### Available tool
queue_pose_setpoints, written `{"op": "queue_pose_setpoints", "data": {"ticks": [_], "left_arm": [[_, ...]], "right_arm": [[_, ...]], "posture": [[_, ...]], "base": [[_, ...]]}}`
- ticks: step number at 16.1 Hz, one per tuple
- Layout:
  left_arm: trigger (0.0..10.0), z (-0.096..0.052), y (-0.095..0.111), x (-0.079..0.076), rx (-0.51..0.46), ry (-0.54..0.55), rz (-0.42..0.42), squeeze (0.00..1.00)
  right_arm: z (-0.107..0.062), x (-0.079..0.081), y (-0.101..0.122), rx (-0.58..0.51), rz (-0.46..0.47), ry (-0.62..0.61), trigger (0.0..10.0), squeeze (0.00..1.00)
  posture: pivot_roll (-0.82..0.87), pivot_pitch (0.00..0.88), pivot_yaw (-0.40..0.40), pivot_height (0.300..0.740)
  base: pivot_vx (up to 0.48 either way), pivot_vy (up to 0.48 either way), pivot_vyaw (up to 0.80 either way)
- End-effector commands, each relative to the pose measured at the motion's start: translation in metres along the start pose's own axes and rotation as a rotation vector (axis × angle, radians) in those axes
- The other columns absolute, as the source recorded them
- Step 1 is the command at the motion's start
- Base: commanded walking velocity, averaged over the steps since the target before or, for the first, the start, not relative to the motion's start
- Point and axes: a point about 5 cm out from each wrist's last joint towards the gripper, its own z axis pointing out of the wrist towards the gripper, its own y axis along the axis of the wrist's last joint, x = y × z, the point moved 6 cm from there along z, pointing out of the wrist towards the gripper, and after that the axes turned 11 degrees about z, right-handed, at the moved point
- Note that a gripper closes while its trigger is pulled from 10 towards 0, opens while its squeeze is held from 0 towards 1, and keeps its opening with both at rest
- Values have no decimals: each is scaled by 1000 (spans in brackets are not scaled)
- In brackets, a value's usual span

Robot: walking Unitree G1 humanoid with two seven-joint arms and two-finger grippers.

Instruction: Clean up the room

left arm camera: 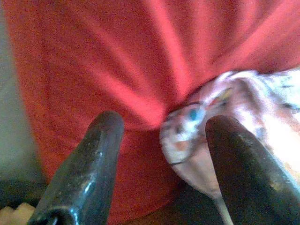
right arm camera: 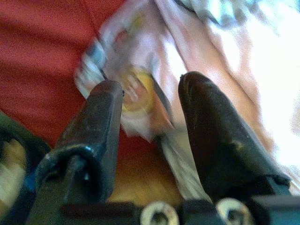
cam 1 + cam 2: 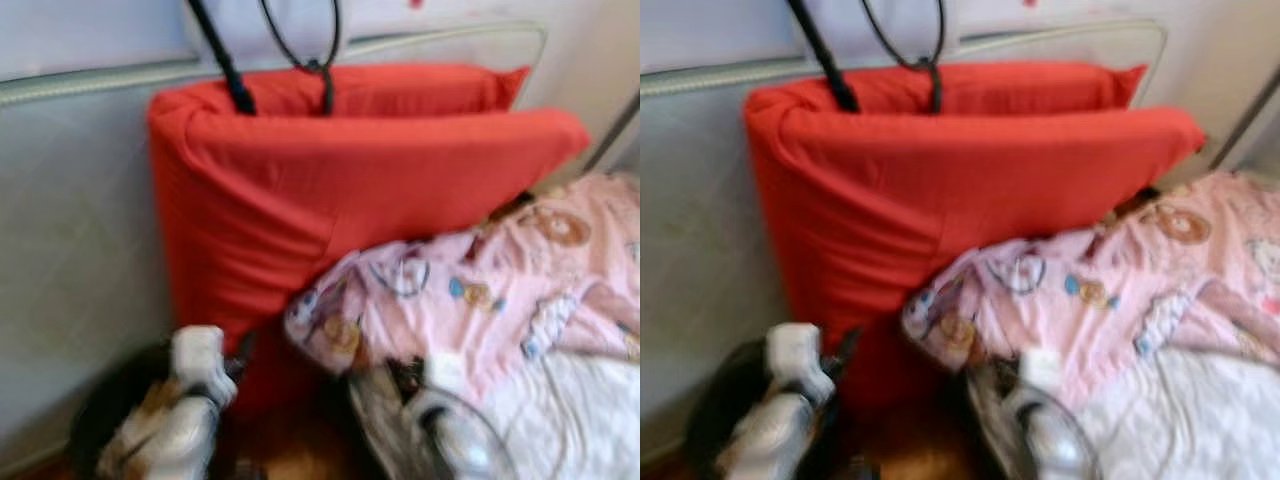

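Although both head views are soft with blur, a large red cushion (image 3: 340, 190) can be made out standing on edge against a pale padded wall panel (image 3: 70, 230), folded over, with its back half showing along its top. A pink printed blanket (image 3: 480, 290) lies crumpled against the cushion's lower right side and runs off the right edge; its cartoon prints are too smeared to identify, and no writing can be read anywhere. Beneath it, toward the lower right, a white quilted cover (image 3: 570, 420) is partly cut off by the frame. Two black rods or cables (image 3: 225, 60) rise from between the cushion's two halves, their upper ends out of frame.

Low in the left eye view, the left gripper (image 1: 161, 140) sits close in front of the red cushion, its fingers (image 1: 89, 159) apart and holding nothing, with the blanket's corner between them in its wrist view. The right gripper (image 2: 152, 108) points at the blanket's folded edge, fingers (image 2: 211, 136) likewise spread and empty, with a brown wooden floor (image 2: 136, 183) below.
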Motion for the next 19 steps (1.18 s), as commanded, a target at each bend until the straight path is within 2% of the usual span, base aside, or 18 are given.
{"op": "queue_pose_setpoints", "data": {"ticks": [1, 4, 8, 10, 13, 15, 16, 17, 19], "left_arm": [[10000, 7, 12, -19, -37, -43, -29, 0], [10000, 7, 12, -20, -37, -45, -31, 0], [10000, 8, 16, -21, -50, -51, -33, 0], [10000, 11, 21, -21, -59, -62, -31, 0], [10000, 17, 20, -23, -35, -95, -11, 0], [10000, 18, 19, -22, -32, -97, -8, 0], [10000, 18, 23, -22, -40, -97, -9, 0], [10000, 17, 24, -23, -44, -96, -11, 0], [10000, 11, 24, -24, -48, -99, -14, 0]], "right_arm": [[-9, -24, -2, 6, -1, -67, 10000, 0], [-7, -29, 1, 11, 6, -101, 10000, 0], [-5, -39, -7, 61, 98, -199, 10000, 0], [-9, -51, -12, 90, 151, -275, 10000, 0], [-13, -62, -17, 131, 137, -336, 10000, 0], [-16, -69, -22, 157, 170, -401, 10000, 0], [-19, -74, -25, 160, 226, -444, 10000, 0], [-19, -74, -24, 151, 241, -449, 10000, 1000], [-19, -75, -24, 148, 247, -454, 10000, 1000]], "posture": [[32, 28, -78, 646], [32, 35, -81, 646], [33, 60, -81, 646], [39, 71, -81, 646], [59, 104, -81, 646], [62, 129, -81, 646], [79, 159, -82, 646], [86, 177, -82, 646], [94, 208, -81, 646]], "base": [[424, 0, 0], [390, 0, 0], [0, 0, 0], [0, 0, 0], [0, 0, 0], [0, 0, 0], [0, 0, 0], [0, 0, 0], [0, 0, 0]]}}
